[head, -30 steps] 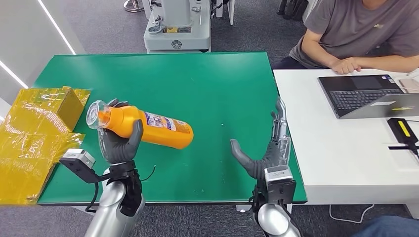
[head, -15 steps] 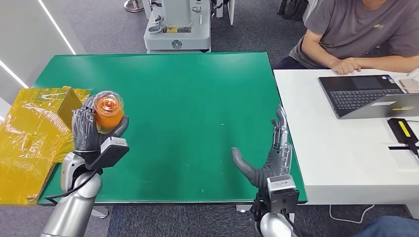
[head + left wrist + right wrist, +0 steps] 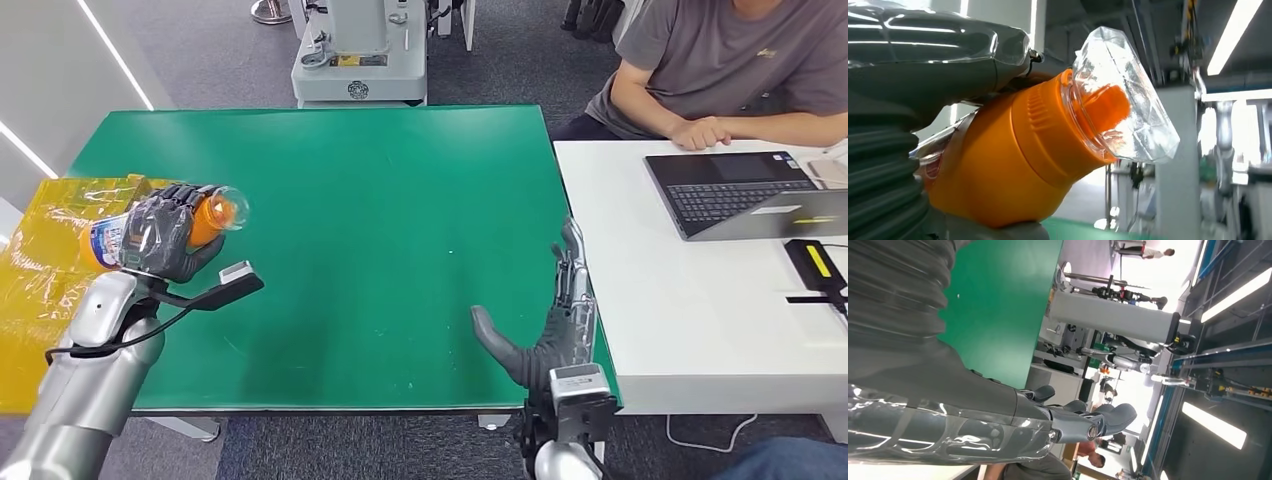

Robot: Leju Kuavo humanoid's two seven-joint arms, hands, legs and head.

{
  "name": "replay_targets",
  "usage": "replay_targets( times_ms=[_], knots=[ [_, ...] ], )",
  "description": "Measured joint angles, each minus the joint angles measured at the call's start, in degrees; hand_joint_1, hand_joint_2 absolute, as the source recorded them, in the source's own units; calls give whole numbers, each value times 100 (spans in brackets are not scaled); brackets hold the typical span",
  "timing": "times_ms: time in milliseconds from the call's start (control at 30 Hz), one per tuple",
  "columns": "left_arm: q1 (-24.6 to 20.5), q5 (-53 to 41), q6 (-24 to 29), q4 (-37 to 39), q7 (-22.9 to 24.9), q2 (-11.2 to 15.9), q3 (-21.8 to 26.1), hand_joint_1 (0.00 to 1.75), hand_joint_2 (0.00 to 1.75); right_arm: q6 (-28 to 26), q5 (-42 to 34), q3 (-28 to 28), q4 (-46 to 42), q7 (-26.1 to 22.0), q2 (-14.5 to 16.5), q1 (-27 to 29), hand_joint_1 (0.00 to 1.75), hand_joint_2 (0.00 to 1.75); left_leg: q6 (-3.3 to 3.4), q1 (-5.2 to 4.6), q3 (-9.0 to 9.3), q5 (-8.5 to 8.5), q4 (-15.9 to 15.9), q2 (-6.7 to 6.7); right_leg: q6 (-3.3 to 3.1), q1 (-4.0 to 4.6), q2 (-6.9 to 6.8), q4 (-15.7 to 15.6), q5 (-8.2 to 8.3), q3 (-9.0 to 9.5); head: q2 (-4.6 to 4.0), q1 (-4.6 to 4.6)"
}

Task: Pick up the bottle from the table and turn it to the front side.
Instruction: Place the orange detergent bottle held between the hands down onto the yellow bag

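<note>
Two hands: our left hand [image 3: 160, 235] wraps the orange bottle [image 3: 205, 217] sideways, its clear cap [image 3: 1120, 100], sharp from the wrist, past our fingertips; our right hand [image 3: 545, 325] lies spread, empty.

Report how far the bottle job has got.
Done: the orange bottle is off the green table, gripped in the left hand. In hand: it is held roughly level, clear cap pointing toward the table's middle. Whether the front label faces forward cannot be told, so the turn may be unfinished. The right hand holds nothing, open at the table's near edge.
</note>
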Motion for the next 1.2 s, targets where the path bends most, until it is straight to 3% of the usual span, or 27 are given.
replay_targets(
  times_ms=[233,467,667,1200],
  knots=[
    [-885,-428,-467,1800,-218,44,-479,175,175,172,74,-95,-51,-80,53,87,0,175,-1,0,0,1,0,5,-2,0,6,1,2,0,0,1],
    [-1314,-522,-1098,2921,-479,26,-758,175,175,153,79,-131,-53,-104,87,117,0,175,-2,0,-1,0,-1,6,-3,0,8,1,1,-4,0,0],
    [-1458,-669,-1384,3409,-339,26,-925,175,175,113,91,-165,-80,-108,104,169,0,175,-2,0,-1,0,-1,6,-3,0,8,2,1,-3,0,0],
    [-1644,-1580,-1387,3854,-37,32,-1510,175,175,35,88,-169,-100,-181,117,192,0,175,-2,0,-1,0,-1,5,-3,0,7,2,1,-3,0,1]
  ],
)
